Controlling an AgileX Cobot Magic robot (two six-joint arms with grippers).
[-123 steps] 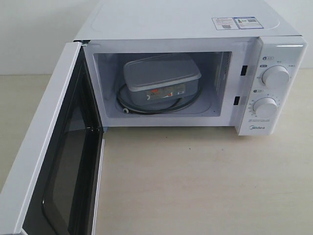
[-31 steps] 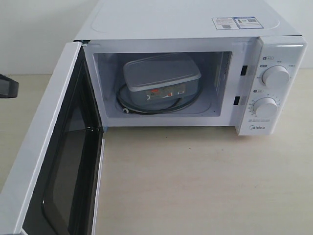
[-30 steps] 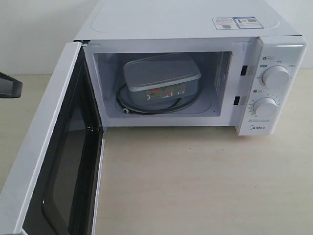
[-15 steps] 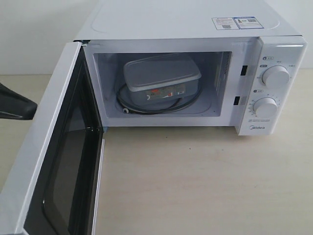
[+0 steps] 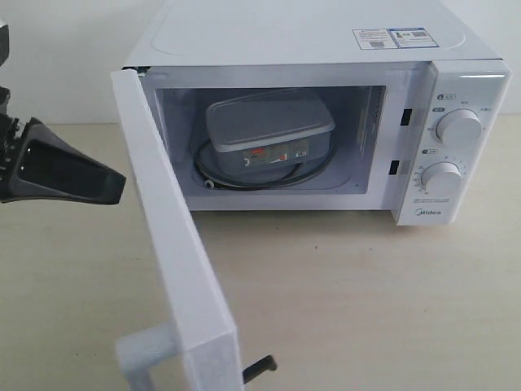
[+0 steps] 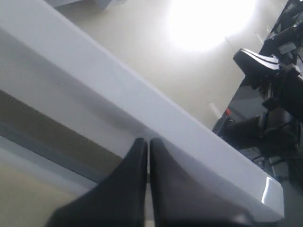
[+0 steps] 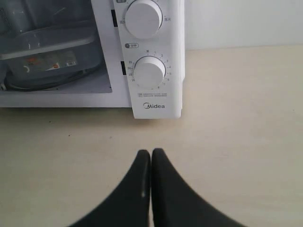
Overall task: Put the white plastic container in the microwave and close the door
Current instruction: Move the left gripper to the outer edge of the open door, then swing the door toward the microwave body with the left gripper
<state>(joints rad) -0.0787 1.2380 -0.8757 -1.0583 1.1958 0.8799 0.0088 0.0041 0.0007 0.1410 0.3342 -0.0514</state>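
The white plastic container (image 5: 269,130) sits on the glass turntable inside the white microwave (image 5: 326,41); its labelled side also shows in the right wrist view (image 7: 42,54). The door (image 5: 175,244) stands about half open, its bar handle (image 5: 145,358) at the near end. My left gripper (image 5: 120,186) is shut, its tips just short of the door's outer face (image 6: 142,109); the left wrist view (image 6: 148,141) shows the door close up. My right gripper (image 7: 151,152) is shut and empty, well above the table in front of the dial panel (image 7: 149,72); it is out of the exterior view.
The beige tabletop (image 5: 366,309) stretches in front of the microwave. The door's latch hook (image 5: 260,366) sticks out at the near edge. Dark equipment (image 6: 270,94) stands beyond the door in the left wrist view. A pale wall runs behind.
My left gripper has come in from the left edge to just short of the door's outer face. The door has swung from wide open to about half open. The container has not moved.
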